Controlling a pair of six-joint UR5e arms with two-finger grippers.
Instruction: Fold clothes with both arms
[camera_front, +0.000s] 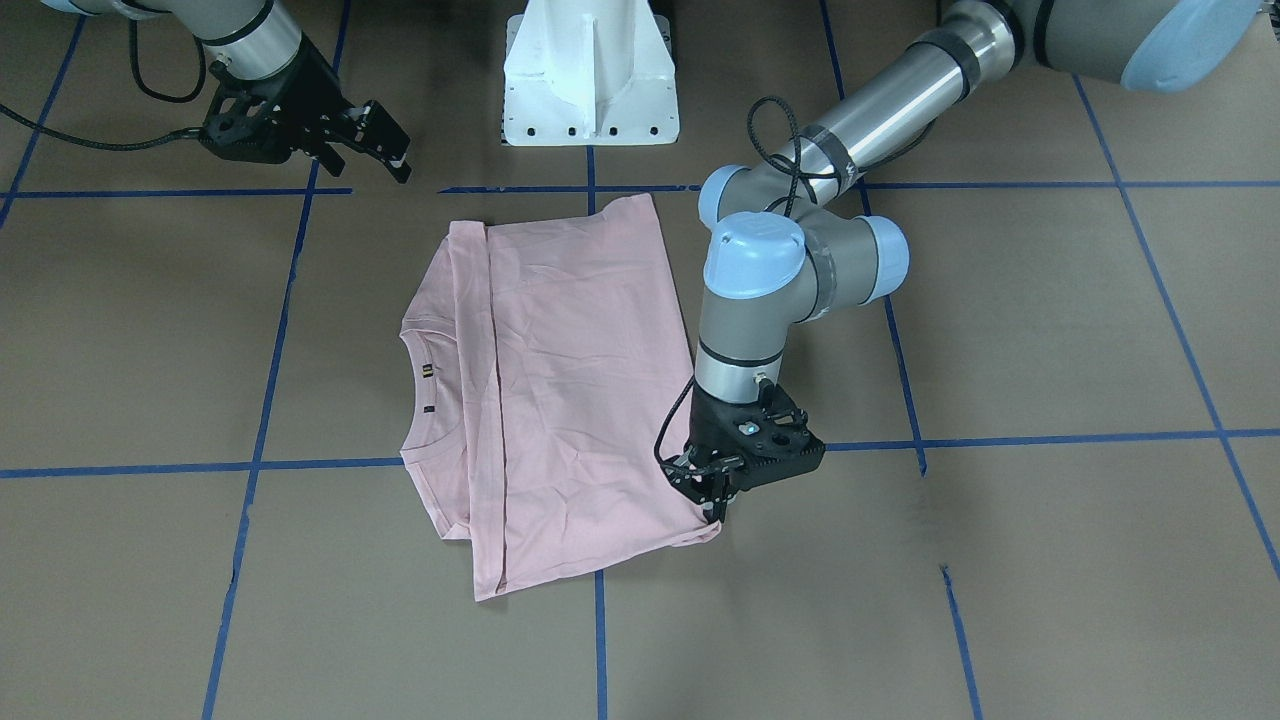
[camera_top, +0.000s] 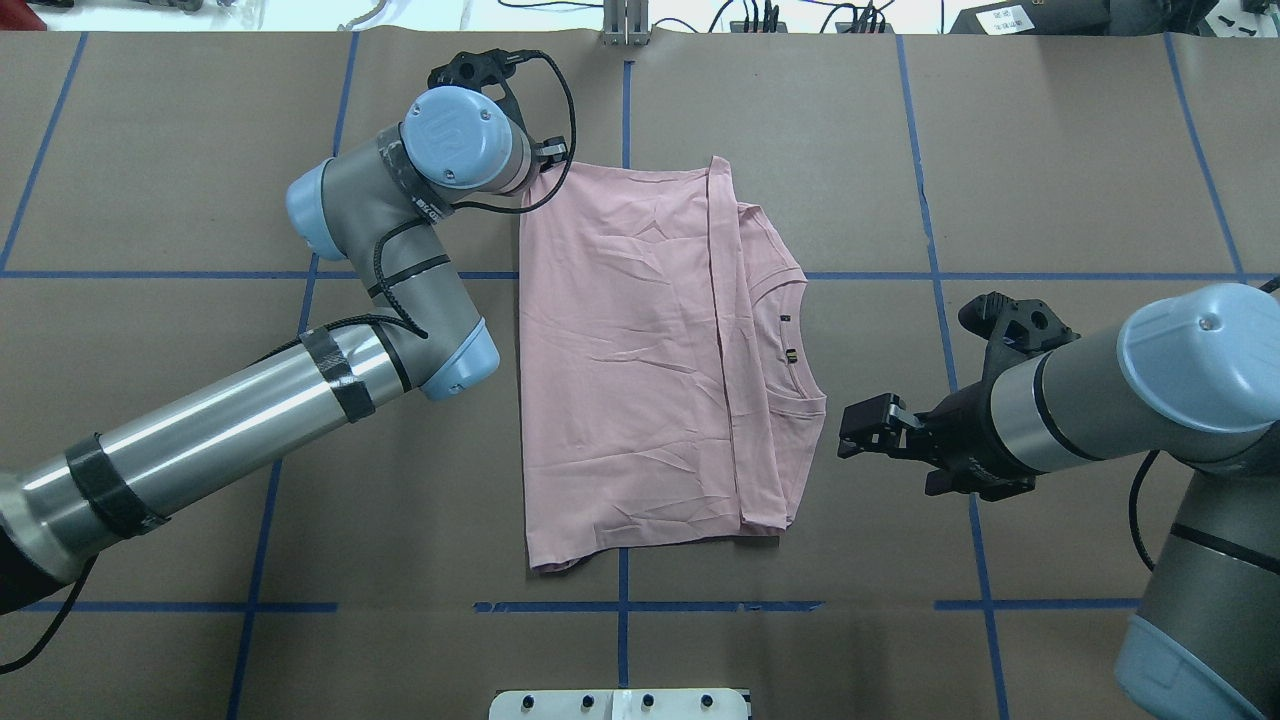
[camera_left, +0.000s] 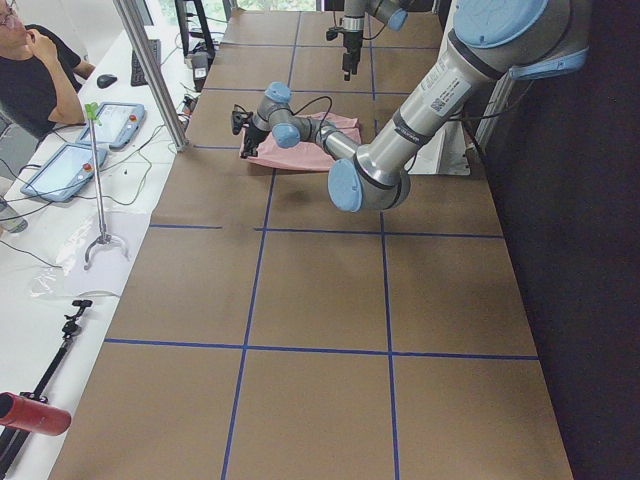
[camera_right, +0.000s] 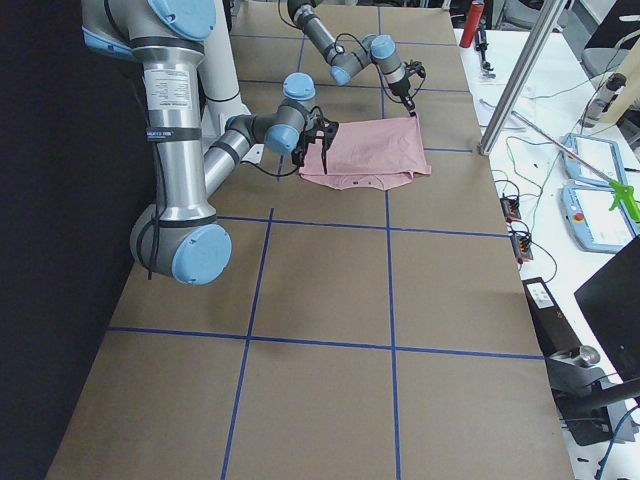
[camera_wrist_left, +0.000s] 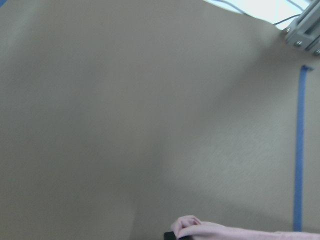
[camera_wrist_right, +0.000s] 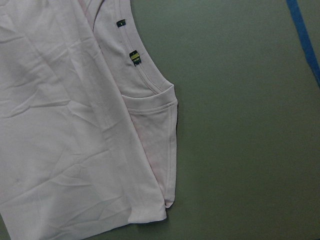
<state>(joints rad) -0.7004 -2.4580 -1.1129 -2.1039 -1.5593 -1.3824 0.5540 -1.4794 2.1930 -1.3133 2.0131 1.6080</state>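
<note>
The pale pink T-shirt (camera_front: 580, 380) (camera_top: 630, 380) lies folded on the brown table, plain side up. Its collar (camera_top: 790, 340) and small neck tags show on the side toward my right arm. My left gripper (camera_front: 714, 508) (camera_top: 552, 163) points down at the shirt's far corner. It is shut on that corner, and a bunch of pink fabric (camera_wrist_left: 200, 229) shows at the bottom of the left wrist view. My right gripper (camera_front: 385, 150) (camera_top: 858, 432) hovers open just off the collar-side edge and holds nothing. The right wrist view looks down on the collar (camera_wrist_right: 150, 85) and folded sleeve edge.
The white pedestal (camera_front: 590, 75) stands at the robot's side of the table. Blue tape lines (camera_top: 625, 605) grid the brown surface. Beyond the table's far edge, a side bench holds tablets (camera_left: 70, 165) and tools, with a seated person (camera_left: 30, 70) beside it.
</note>
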